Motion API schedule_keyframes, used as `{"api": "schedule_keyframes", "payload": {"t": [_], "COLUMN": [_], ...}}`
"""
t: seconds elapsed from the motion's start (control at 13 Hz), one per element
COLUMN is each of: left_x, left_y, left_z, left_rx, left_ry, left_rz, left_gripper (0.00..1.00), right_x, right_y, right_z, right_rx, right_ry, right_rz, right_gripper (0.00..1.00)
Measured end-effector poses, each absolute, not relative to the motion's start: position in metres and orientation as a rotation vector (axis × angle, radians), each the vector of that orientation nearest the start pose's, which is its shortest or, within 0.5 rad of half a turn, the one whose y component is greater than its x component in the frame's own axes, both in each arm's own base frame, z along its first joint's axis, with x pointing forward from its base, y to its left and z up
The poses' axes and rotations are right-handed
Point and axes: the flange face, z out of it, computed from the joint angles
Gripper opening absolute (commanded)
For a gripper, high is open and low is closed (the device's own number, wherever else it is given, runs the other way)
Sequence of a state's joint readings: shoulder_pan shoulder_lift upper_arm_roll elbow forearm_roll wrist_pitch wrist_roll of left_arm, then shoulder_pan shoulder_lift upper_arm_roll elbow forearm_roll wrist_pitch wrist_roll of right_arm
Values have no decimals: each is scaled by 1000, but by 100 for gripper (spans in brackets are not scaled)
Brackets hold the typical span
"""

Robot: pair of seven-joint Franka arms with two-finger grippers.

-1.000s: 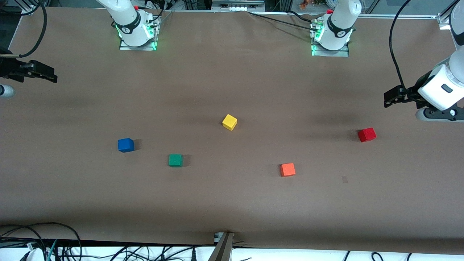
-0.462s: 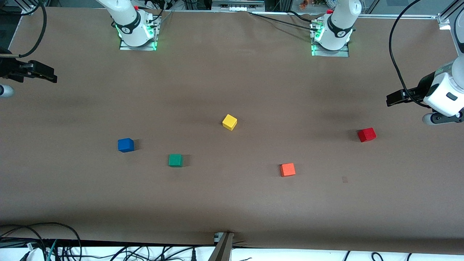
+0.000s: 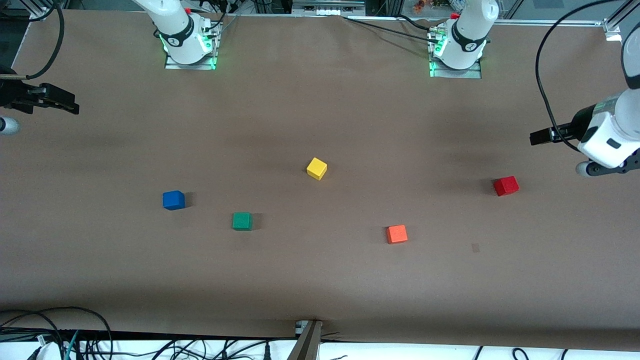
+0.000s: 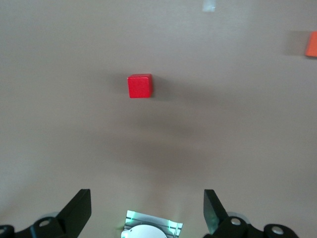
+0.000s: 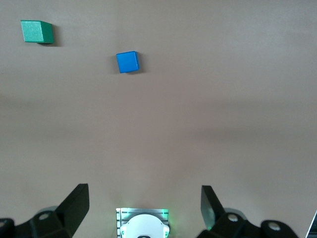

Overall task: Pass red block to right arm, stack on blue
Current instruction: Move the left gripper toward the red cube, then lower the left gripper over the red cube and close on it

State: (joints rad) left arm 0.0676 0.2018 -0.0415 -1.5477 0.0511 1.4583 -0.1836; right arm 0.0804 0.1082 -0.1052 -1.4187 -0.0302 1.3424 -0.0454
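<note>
The red block lies on the brown table toward the left arm's end; in the left wrist view the red block is well clear of the fingers. My left gripper hangs open and empty over bare table beside that block. The blue block sits toward the right arm's end. My right gripper waits open and empty over the table's edge at that end, away from the blue block.
A yellow cube sits mid-table. A green cube lies beside the blue one, slightly nearer the front camera. An orange cube lies nearer the front camera than the red block. Cables run along the table's near edge.
The left arm's hand has turned and shifted slightly above its end of the table. The right arm and all blocks have stayed put.
</note>
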Motion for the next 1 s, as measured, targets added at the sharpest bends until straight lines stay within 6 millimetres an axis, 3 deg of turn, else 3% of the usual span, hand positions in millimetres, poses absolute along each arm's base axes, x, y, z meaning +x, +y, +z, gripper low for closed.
{"api": "schedule_keyframes", "payload": {"t": [0.23, 0.54, 0.77, 1.0], "left_x": [610, 627, 617, 597], "left_y": [47, 52, 58, 80], "left_z": [454, 375, 322, 281], "left_rx": [-3045, -3054, -3073, -3089], "left_ry": [-299, -282, -228, -215], "left_rz": [441, 402, 317, 280], "left_gripper": [100, 100, 100, 100], "right_x": [563, 563, 563, 563], "right_y": [-14, -14, -13, -13], "right_z": [616, 616, 617, 616], "right_rx": [-3159, -3157, -3157, -3156], "right_ry": [-26, -26, -26, -26], "right_rz": [294, 293, 292, 293], "right_gripper": [100, 100, 100, 100]}}
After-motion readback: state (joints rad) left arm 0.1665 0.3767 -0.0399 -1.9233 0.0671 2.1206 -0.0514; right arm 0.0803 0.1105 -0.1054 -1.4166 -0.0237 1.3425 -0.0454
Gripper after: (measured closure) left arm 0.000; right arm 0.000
